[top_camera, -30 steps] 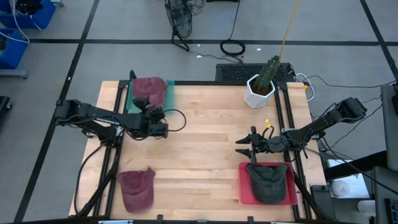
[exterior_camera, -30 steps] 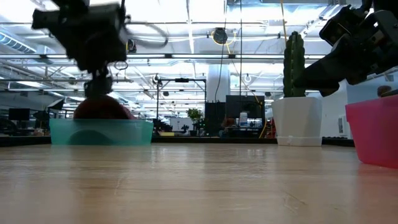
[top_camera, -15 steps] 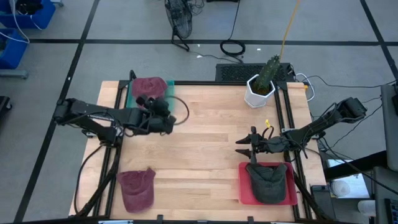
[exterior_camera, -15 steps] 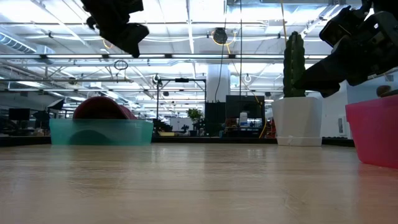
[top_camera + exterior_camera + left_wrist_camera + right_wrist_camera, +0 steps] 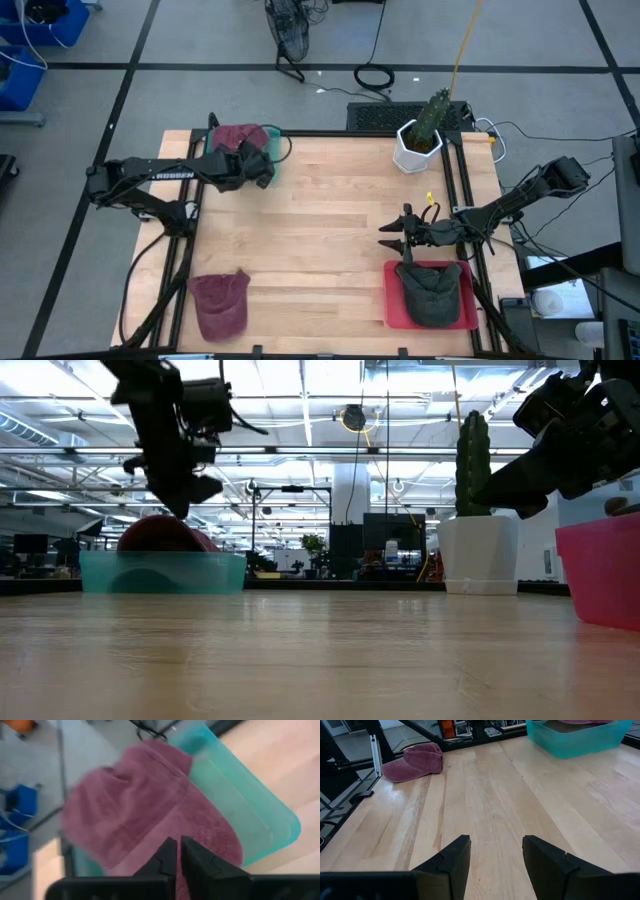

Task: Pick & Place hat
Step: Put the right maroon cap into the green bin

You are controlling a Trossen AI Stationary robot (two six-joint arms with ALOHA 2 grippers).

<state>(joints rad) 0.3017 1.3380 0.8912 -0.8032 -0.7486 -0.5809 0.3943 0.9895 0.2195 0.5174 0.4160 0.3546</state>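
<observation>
The left end effector (image 5: 262, 166) hangs above the surface at its far left, over the near right edge of a teal tray (image 5: 271, 150). In the left wrist view its two dark fingers (image 5: 167, 862) stand almost together, only a thin slit between them, with nothing caught in the slit. Below them lies a maroon hat (image 5: 145, 815), spread across the teal tray (image 5: 260, 820) and lapping over one of its edges. From above, this maroon hat (image 5: 238, 138) fills most of the tray; in the low view it shows as a red dome (image 5: 160, 533) above the tray's wall (image 5: 163, 571), and the left end effector (image 5: 180, 495) sits just above that dome, apart from it.

The right end effector (image 5: 392, 237) waits at the near right of the surface, pointing left, just on the far side of a red tray (image 5: 392, 300). Its fingers (image 5: 451, 857) stand well apart, holding nothing, with bare wood between them. A dark green hat (image 5: 431, 290) lies in the red tray, covering most of it.

A second maroon hat (image 5: 220, 303) lies flat on the surface at the near left corner, well apart from both trays; the right wrist view shows it (image 5: 415, 761) next to the black frame rail. A white pot with a cactus (image 5: 420, 140) stands at the far right corner.
</observation>
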